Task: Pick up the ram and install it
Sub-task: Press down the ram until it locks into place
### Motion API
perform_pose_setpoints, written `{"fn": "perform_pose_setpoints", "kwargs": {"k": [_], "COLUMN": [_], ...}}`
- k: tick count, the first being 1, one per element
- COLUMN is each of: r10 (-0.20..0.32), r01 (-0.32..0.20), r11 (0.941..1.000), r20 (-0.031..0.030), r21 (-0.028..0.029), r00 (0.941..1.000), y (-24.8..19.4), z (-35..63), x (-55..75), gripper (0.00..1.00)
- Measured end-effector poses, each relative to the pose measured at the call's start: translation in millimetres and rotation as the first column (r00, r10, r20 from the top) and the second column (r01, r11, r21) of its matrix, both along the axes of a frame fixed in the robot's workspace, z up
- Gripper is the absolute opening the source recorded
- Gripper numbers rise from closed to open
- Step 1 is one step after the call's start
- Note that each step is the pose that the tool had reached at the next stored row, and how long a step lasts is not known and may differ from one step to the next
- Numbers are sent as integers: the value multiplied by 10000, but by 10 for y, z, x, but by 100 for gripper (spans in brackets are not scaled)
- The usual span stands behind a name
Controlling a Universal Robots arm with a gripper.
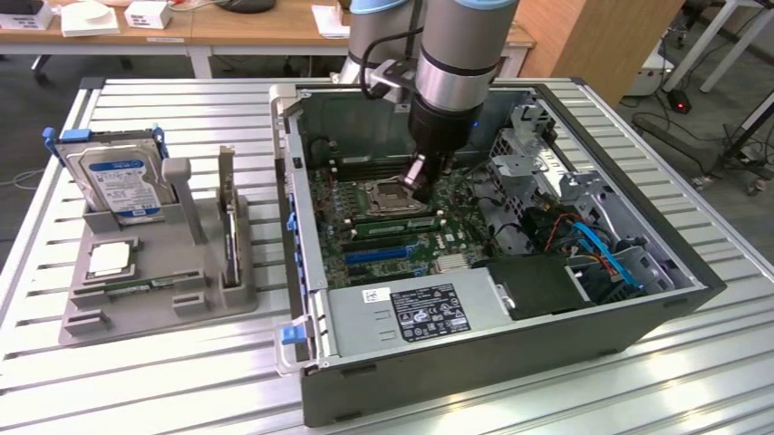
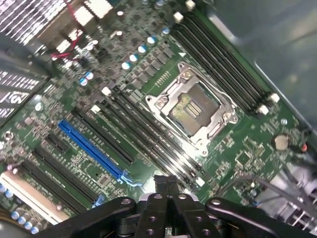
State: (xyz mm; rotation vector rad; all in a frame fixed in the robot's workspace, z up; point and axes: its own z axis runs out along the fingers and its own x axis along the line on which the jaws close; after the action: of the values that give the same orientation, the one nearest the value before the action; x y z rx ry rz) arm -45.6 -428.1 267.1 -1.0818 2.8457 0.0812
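A: So, what's the claw doing rn?

B: It's pinched all the way shut w/ nothing in it. You can see the two fingers pressed flat together, no gap. It hangs low inside the open computer box, right over the green board.

A: Why there?

B: Prob b/c that's where the long black slots are. Those look like the homes for a stick like the ram. The claw tips sit just above one end of them, next to the square metal chip seat.

A: And the ram?

B: Not w/ the claw. In the exterior view, look approx 8 o'clock from the claw, well outside the box. A thin green stick lies flat in the gray holder. I think that's the ram, but it's small and hard to be sure.

A: What else is in that holder?

B: The hard drive w/ the blue label, standing up at approx 9 o'clock. The holder keeps each part in its own groove so it's easy to grab.
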Motion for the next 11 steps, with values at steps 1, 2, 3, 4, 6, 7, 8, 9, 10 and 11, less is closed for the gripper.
{"fn": "perform_pose_setpoints", "kwargs": {"k": [1, 2, 3, 4, 6, 7, 8, 9, 10, 11], "r10": [-183, -343, -503, -666, -989, -1149, -1319, -1479, -1637, -1799], "r01": [183, 343, 503, 666, 989, 1149, 1319, 1479, 1637, 1799], "r11": [9998, 9994, 9987, 9978, 9951, 9934, 9913, 9890, 9865, 9837], "r20": [0, -1, 0, 0, 0, 0, 0, 0, 0, 0], "r21": [0, -1, -1, -2, -2, -3, -4, -5, -6, -6], "r00": [9998, 9994, 9987, 9978, 9951, 9934, 9913, 9890, 9865, 9837], "y": [0, 0, 0, 0, 0, 0, 0, 0, 0, 0], "z": [-1, -1, -2, -2, -3, -3, -4, -4, -5, -6], "x": [0, 0, 0, 0, 0, 0, 0, 0, 0, 0], "gripper": [9, 9, 9, 9, 9, 9, 9, 9, 9, 9]}}
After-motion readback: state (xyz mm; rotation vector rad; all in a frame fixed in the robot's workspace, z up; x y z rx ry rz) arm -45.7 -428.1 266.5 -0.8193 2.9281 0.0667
